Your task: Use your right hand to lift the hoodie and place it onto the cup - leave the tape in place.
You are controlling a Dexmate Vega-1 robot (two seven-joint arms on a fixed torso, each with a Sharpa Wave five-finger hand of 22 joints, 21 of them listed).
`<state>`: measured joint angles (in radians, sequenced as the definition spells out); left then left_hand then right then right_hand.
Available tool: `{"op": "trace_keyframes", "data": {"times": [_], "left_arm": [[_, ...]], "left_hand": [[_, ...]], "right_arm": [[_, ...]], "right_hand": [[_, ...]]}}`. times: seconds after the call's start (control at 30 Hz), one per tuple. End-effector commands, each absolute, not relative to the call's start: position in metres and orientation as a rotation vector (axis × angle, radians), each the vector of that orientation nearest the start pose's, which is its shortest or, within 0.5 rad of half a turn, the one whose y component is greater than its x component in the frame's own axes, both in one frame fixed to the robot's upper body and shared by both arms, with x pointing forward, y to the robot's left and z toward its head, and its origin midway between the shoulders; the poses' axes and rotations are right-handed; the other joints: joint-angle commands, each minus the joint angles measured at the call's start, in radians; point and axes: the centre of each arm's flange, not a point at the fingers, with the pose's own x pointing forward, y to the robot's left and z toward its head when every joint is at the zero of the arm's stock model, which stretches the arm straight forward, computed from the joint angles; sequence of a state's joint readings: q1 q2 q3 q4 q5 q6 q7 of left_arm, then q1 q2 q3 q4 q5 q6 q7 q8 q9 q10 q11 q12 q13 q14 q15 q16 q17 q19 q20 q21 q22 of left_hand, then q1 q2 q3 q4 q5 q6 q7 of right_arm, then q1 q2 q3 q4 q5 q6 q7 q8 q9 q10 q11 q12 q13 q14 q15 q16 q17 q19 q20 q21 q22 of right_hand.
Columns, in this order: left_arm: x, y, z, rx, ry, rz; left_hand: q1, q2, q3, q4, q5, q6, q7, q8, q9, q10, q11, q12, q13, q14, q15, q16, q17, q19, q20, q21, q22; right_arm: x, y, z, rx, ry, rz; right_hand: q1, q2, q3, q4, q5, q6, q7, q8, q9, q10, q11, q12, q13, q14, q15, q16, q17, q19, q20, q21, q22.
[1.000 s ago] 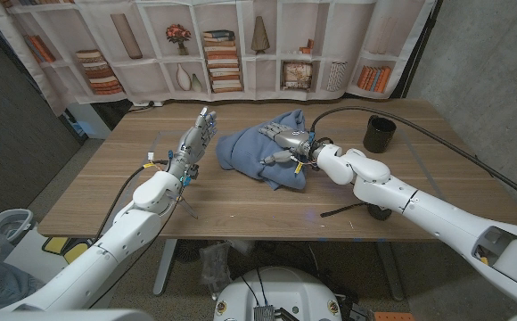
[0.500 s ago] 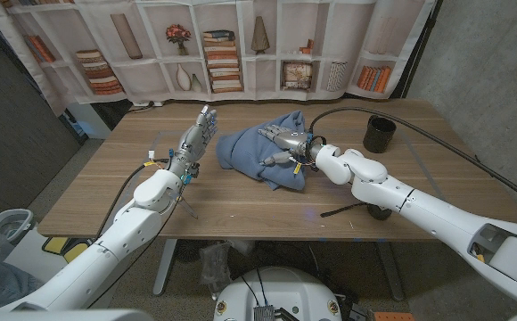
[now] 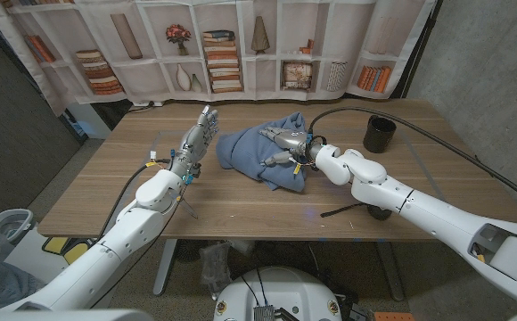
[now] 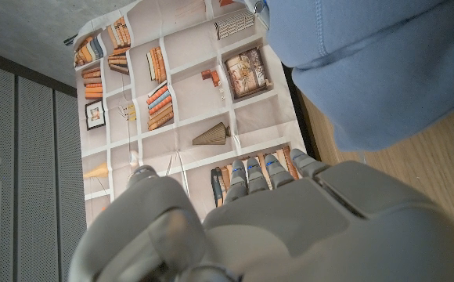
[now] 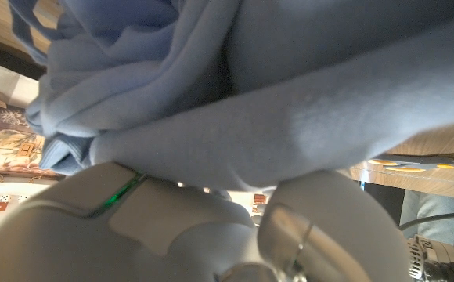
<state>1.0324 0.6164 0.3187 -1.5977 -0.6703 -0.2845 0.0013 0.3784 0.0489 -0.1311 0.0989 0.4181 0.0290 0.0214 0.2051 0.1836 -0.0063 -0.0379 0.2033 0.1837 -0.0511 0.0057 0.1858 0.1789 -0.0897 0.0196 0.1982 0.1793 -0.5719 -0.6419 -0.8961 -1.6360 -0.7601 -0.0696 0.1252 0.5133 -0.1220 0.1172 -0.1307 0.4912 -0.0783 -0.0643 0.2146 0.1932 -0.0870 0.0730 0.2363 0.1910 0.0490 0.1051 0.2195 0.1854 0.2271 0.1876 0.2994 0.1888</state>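
While crumpled on the wooden surface [image 3: 241, 201], soft blue fleece hoodie [image 3: 258, 153], right hand [image 3: 285, 145] fingers resting on its folds, cylindrical black cup [image 3: 379, 135] nearby, left hand [image 3: 199, 138] fingers spread, holding nothing.

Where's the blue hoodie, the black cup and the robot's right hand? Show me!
hoodie [image 3: 241, 149], head view, on its left folds.
cup [image 3: 379, 135], head view, on its outer wall.
right hand [image 3: 287, 147], head view, on its back, on the hoodie.

- left hand [image 4: 290, 227] seen from its back, fingers straight
- blue hoodie [image 4: 376, 66] lies on the wooden table [image 4: 438, 157]
- bookshelf backdrop [image 4: 188, 94] behind
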Motion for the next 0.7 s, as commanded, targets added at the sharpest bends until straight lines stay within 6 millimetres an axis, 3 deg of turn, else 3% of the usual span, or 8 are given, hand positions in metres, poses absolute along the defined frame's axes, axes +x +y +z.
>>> {"op": "trace_keyframes", "data": {"times": [0.03, 0.33, 0.5, 0.6, 0.67, 0.7], "left_arm": [[0.5890, 0.2763, -0.0336, -0.027, -0.652, -0.278], [0.5871, 0.2776, -0.0354, -0.031, -0.652, -0.274], [0.5863, 0.2782, -0.0356, -0.031, -0.655, -0.274], [0.5861, 0.2781, -0.0359, -0.032, -0.655, -0.275], [0.5861, 0.2781, -0.0363, -0.032, -0.655, -0.276], [0.5862, 0.2782, -0.0364, -0.032, -0.655, -0.277]], "left_hand": [[0.010, 0.007, -0.008, 0.003, 0.003, 0.003, -0.003, -0.003, 0.006, 0.001, -0.008, 0.000, 0.005, 0.006, 0.004, 0.005, 0.005, -0.003, 0.009, -0.003, 0.002], [0.011, 0.008, -0.010, 0.003, 0.003, 0.004, -0.004, -0.002, 0.006, 0.002, -0.008, 0.000, 0.005, 0.007, 0.005, 0.005, 0.005, -0.004, 0.010, -0.002, 0.002], [0.011, 0.009, -0.011, 0.003, 0.002, 0.005, -0.004, -0.002, 0.006, 0.003, -0.008, 0.001, 0.005, 0.008, 0.004, 0.005, 0.005, -0.004, 0.011, -0.002, 0.003], [0.011, 0.009, -0.012, 0.003, 0.002, 0.005, -0.006, -0.002, 0.006, 0.004, -0.009, 0.001, 0.005, 0.008, 0.004, 0.005, 0.005, -0.004, 0.011, -0.001, 0.003], [0.012, 0.010, -0.012, 0.003, 0.002, 0.006, -0.006, -0.002, 0.006, 0.003, -0.010, 0.000, 0.005, 0.008, 0.004, 0.005, 0.005, -0.004, 0.012, -0.001, 0.003], [0.012, 0.010, -0.012, 0.003, 0.002, 0.005, -0.006, -0.002, 0.006, 0.003, -0.010, 0.000, 0.005, 0.008, 0.005, 0.005, 0.005, -0.004, 0.012, -0.001, 0.003]], "right_arm": [[0.6156, -0.0877, -0.0245, -1.829, -0.743, 0.217], [0.6195, -0.0850, -0.0290, -1.880, -0.714, 0.205], [0.6205, -0.0855, -0.0276, -1.875, -0.707, 0.205], [0.6209, -0.0853, -0.0278, -1.877, -0.700, 0.207], [0.6213, -0.0851, -0.0283, -1.880, -0.695, 0.205], [0.6217, -0.0849, -0.0287, -1.880, -0.692, 0.203]], "right_hand": [[0.019, 0.000, -0.005, -0.006, 0.006, 0.006, 0.002, 0.004, 0.005, 0.005, 0.000, 0.004, 0.003, 0.011, 0.001, 0.005, 0.001, 0.141, 0.025, 0.006, 0.002], [0.068, 0.006, 0.000, -0.019, 0.016, 0.014, -0.010, 0.004, 0.006, 0.006, -0.007, 0.002, 0.005, 0.049, -0.015, 0.007, 0.003, 0.208, 0.022, 0.020, 0.000], [0.108, 0.007, -0.003, -0.019, 0.025, 0.059, -0.028, 0.016, 0.009, 0.080, -0.024, 0.028, 0.009, 0.110, -0.035, 0.014, 0.008, 0.293, 0.022, 0.035, -0.001], [0.118, 0.009, -0.004, -0.018, 0.026, 0.074, -0.035, 0.019, 0.010, 0.104, -0.024, 0.036, 0.010, 0.135, -0.044, 0.018, 0.009, 0.314, 0.019, 0.038, -0.002], [0.126, 0.011, -0.004, -0.018, 0.027, 0.083, -0.037, 0.021, 0.011, 0.115, -0.025, 0.040, 0.011, 0.153, -0.048, 0.022, 0.010, 0.329, 0.010, 0.041, -0.002], [0.136, 0.014, -0.003, -0.018, 0.028, 0.090, -0.040, 0.021, 0.011, 0.126, -0.029, 0.043, 0.012, 0.170, -0.053, 0.025, 0.012, 0.351, -0.011, 0.045, -0.002]]}}
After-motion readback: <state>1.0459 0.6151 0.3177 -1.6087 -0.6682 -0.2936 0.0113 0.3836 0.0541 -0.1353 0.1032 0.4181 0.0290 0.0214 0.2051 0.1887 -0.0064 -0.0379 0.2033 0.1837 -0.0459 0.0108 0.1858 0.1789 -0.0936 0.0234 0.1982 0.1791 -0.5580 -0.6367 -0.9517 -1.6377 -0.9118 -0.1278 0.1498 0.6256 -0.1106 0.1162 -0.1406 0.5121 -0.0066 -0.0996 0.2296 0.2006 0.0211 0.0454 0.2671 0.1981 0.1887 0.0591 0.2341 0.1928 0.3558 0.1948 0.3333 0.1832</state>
